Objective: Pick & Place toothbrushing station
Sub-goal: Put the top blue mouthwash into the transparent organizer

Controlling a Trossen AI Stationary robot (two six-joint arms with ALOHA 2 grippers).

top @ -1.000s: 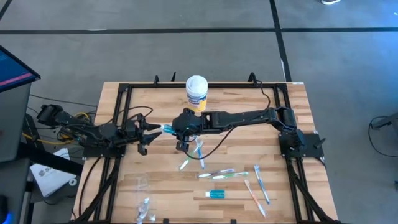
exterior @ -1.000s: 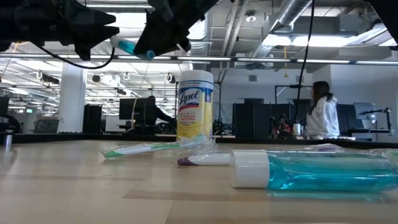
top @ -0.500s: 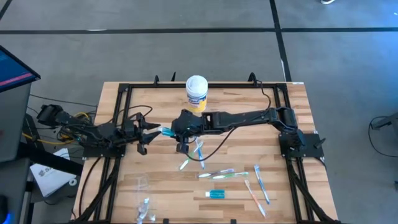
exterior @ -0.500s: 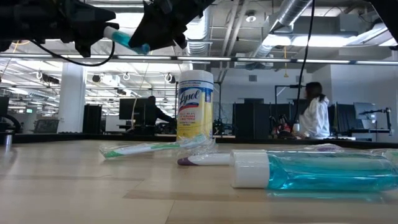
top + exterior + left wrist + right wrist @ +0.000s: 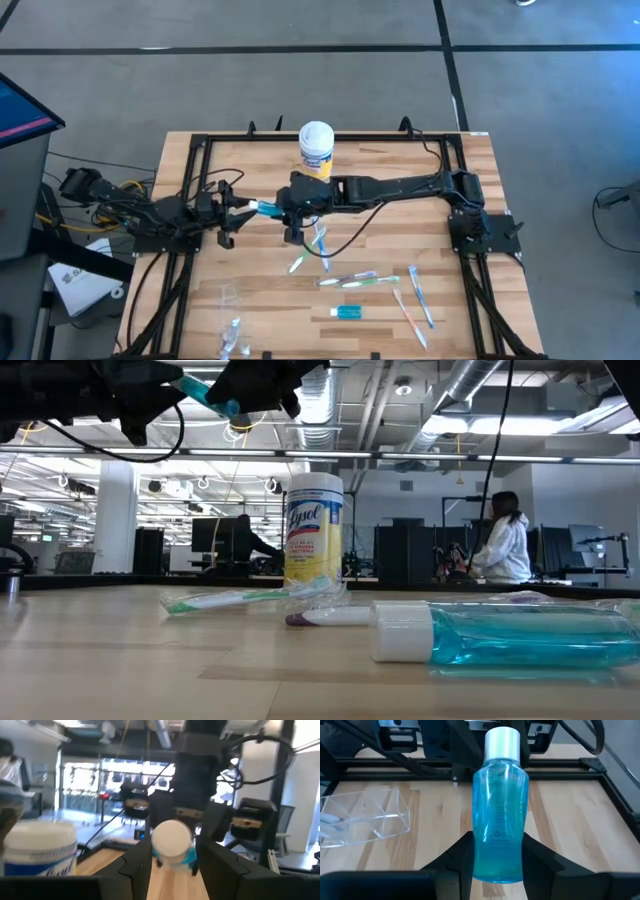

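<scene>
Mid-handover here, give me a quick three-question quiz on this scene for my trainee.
1. True or false: the right gripper is clamped on the teal bottle, holding it in the air above the table.
2. Which end of that bottle sits between the open fingers of the left gripper? A) its white cap B) its base C) a toothbrush handle
3. In the high view, how many teal bottles lie flat on the table near the toothbrushes?

Key: 1 true. 2 A. 3 one, the lying bottle near the front edge.
</scene>
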